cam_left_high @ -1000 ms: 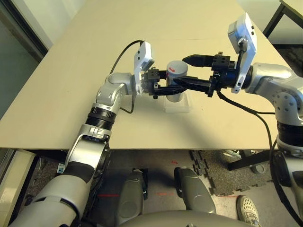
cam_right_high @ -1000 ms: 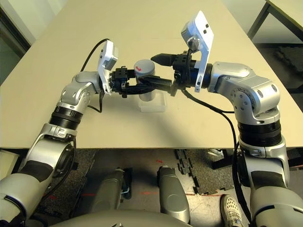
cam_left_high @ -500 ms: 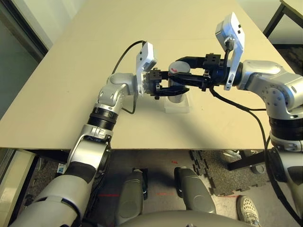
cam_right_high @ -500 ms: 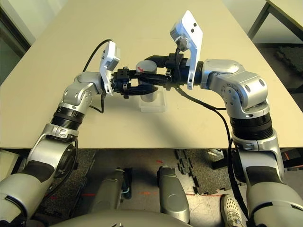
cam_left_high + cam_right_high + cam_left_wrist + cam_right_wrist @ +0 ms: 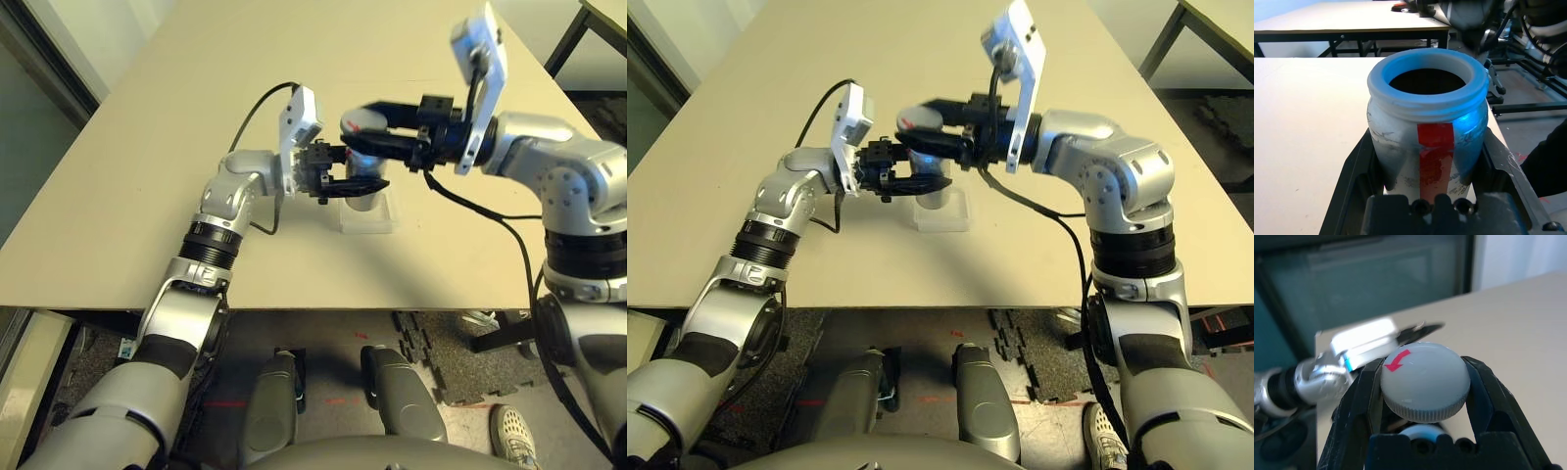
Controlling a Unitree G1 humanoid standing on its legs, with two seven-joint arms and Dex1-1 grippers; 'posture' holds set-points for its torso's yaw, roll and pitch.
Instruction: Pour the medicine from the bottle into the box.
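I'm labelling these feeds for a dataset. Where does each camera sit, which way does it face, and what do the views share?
Left and right eye views: on the head, looking forward and down at the table over both silver forearms; same scene.
Left wrist view: on the left wrist, looking along the left gripper at the open bottle it holds.
Right wrist view: on the right wrist, looking along the right gripper at the grey cap between its fingers.
Shared: the eye views show bottle, cap and the box.
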